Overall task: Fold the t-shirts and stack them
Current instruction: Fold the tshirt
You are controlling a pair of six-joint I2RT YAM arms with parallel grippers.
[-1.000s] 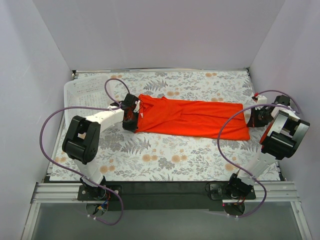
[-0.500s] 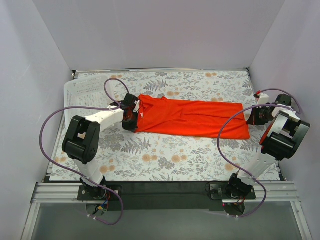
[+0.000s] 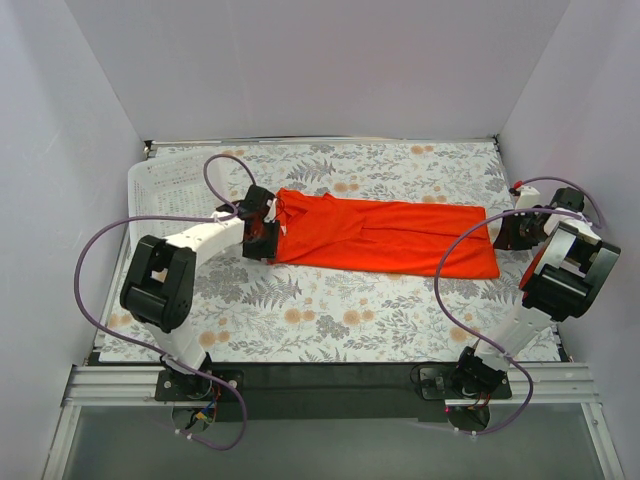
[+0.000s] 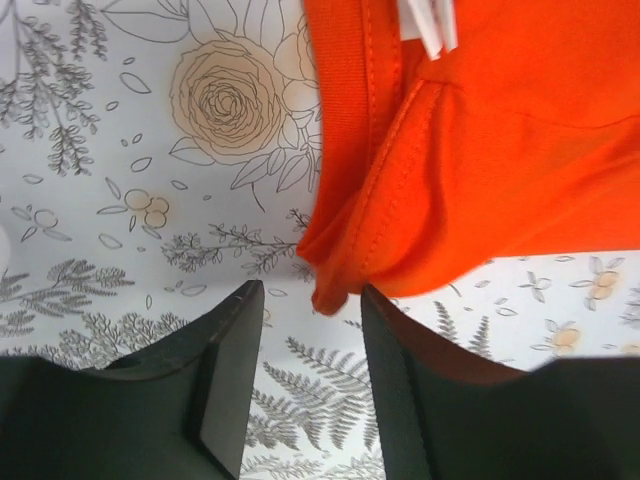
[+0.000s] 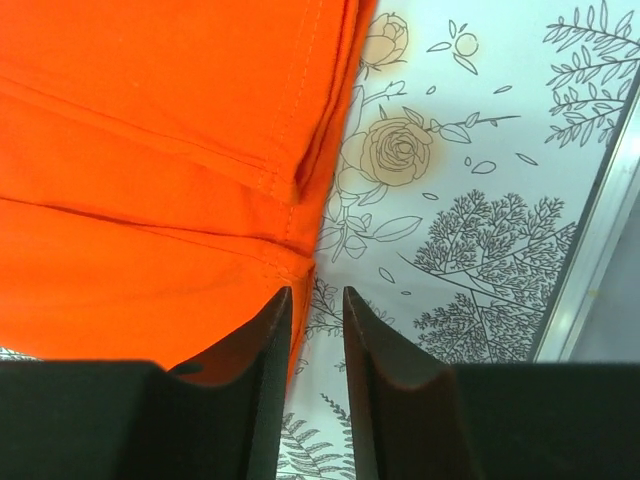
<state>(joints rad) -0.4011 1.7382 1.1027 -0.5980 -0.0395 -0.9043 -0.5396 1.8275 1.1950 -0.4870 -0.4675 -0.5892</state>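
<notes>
On my left, the left gripper (image 3: 262,225) sits at the collar end of the t-shirt (image 3: 385,237), its fingers (image 4: 228,370) spread wide, with the collar's corner just ahead of the gap and nothing clamped. The shirt lies as a long flat strip across the floral table cover (image 3: 330,320). At the hem end, I see the right gripper (image 3: 505,232) with its fingers (image 5: 385,380) a narrow slit apart and empty.

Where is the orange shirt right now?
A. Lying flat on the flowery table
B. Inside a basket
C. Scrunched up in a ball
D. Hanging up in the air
A: the shirt lies spread out in a long flat strip on the flowery table, with nothing lifting it.
</notes>
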